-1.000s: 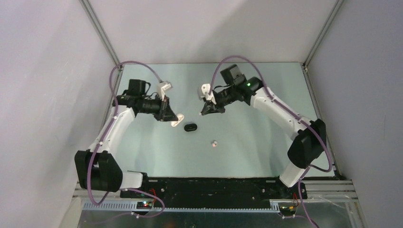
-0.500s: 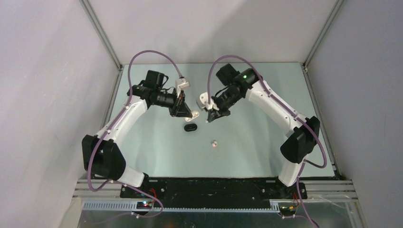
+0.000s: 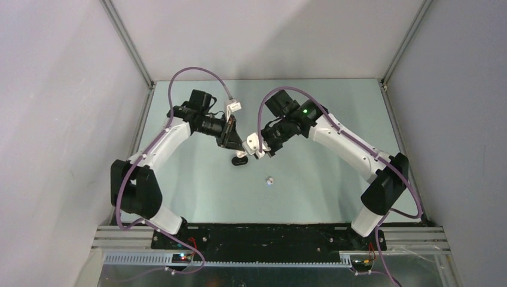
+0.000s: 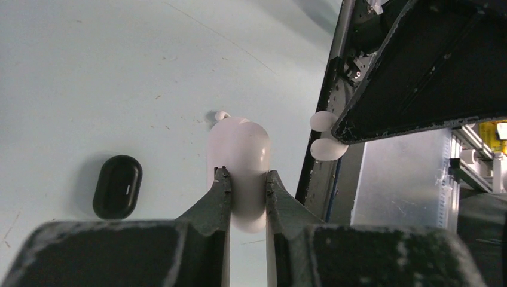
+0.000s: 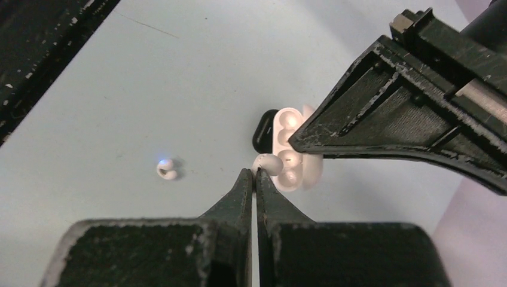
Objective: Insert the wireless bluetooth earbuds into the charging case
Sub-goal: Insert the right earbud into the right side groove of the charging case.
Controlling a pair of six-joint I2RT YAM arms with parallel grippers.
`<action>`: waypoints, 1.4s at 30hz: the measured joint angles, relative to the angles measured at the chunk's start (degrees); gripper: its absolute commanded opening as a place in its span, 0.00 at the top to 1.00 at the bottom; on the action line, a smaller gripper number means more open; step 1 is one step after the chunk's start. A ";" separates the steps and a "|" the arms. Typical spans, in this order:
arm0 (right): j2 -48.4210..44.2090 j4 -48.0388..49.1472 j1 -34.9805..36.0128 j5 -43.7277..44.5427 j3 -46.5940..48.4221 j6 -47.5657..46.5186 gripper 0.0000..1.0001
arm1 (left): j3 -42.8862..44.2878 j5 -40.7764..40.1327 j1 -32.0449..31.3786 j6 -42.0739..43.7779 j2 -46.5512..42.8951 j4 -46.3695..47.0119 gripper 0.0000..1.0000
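Note:
My left gripper (image 4: 244, 174) is shut on the white charging case (image 4: 239, 152) and holds it above the table. In the right wrist view the case (image 5: 294, 149) shows its open wells. My right gripper (image 5: 251, 173) is shut on a white earbud (image 5: 267, 162), which is still clear of the case. From above, the two grippers (image 3: 240, 146) (image 3: 258, 153) meet tip to tip over the middle of the table. A second white earbud (image 3: 269, 179) (image 5: 167, 168) lies loose on the table, nearer the arm bases.
A black oval case (image 3: 240, 160) (image 4: 118, 186) lies shut on the table just below the grippers. The black base rail (image 3: 269, 236) runs along the near edge. Grey walls enclose the table on three sides.
The left arm has swung inward. The left gripper carried the white case to the right, and the right gripper brought its earbud slightly toward the near side, still clear of the case.

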 measured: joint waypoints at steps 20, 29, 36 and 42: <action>3.15 -0.87 1.46 2.03 2.84 -2.86 1.00 | 1.70 1.25 -1.03 -3.61 1.27 0.04 1.00; 4.13 -4.22 1.40 2.23 4.55 -2.84 1.00 | 1.79 1.31 -1.14 -3.63 1.88 0.04 1.00; 4.90 -4.20 1.42 3.48 4.74 -2.82 1.00 | 1.79 1.31 -1.27 -3.58 1.88 0.04 1.00; 5.44 -3.76 1.42 4.81 4.83 -2.60 1.00 | 1.79 1.31 -1.27 -3.58 1.88 0.04 1.00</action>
